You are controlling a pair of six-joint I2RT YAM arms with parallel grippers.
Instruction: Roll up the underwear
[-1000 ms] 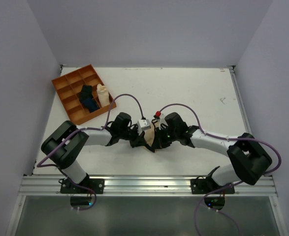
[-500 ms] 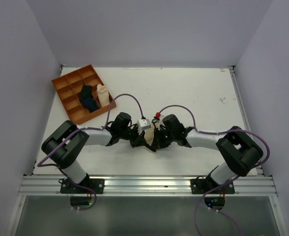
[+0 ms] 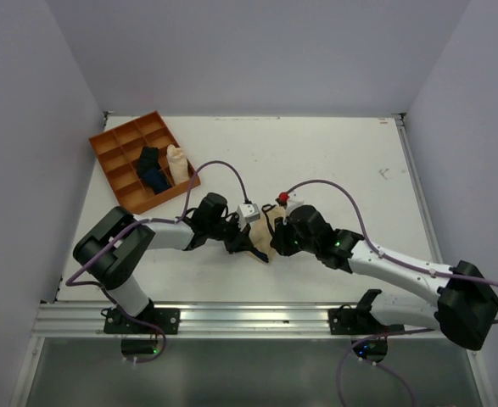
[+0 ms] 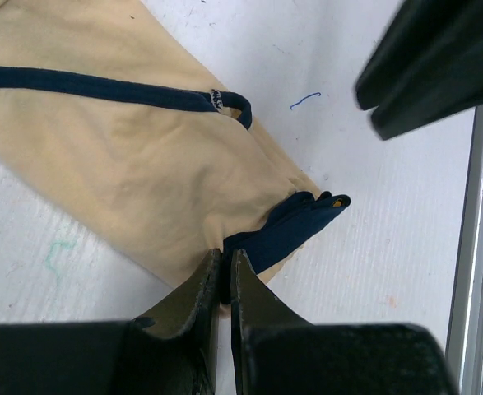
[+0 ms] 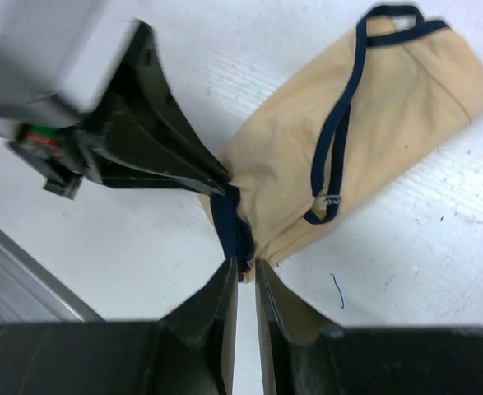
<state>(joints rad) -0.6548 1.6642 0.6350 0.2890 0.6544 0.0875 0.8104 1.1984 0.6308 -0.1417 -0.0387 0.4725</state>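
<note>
The underwear (image 4: pixel 142 156) is a beige cloth with a dark edge band, lying folded flat on the white table. It also shows in the right wrist view (image 5: pixel 356 140) and between the two grippers in the top view (image 3: pixel 263 238). My left gripper (image 4: pixel 222 276) is shut on the bunched dark band at the cloth's near end. It shows in the top view too (image 3: pixel 254 251). My right gripper (image 5: pixel 243 276) has its jaws almost together, raised above the cloth, clear of that band. In the left wrist view it (image 4: pixel 373 107) sits blurred, a little apart from the cloth.
An orange divided tray (image 3: pixel 117 165) stands at the back left with a dark blue roll (image 3: pixel 152 172) and a cream roll (image 3: pixel 177 163) in it. The metal rail at the table's front edge (image 4: pixel 481 247) is close to both grippers.
My right arm's elbow has swung out low to the right while its gripper rose above the underwear. The left arm has not moved.
</note>
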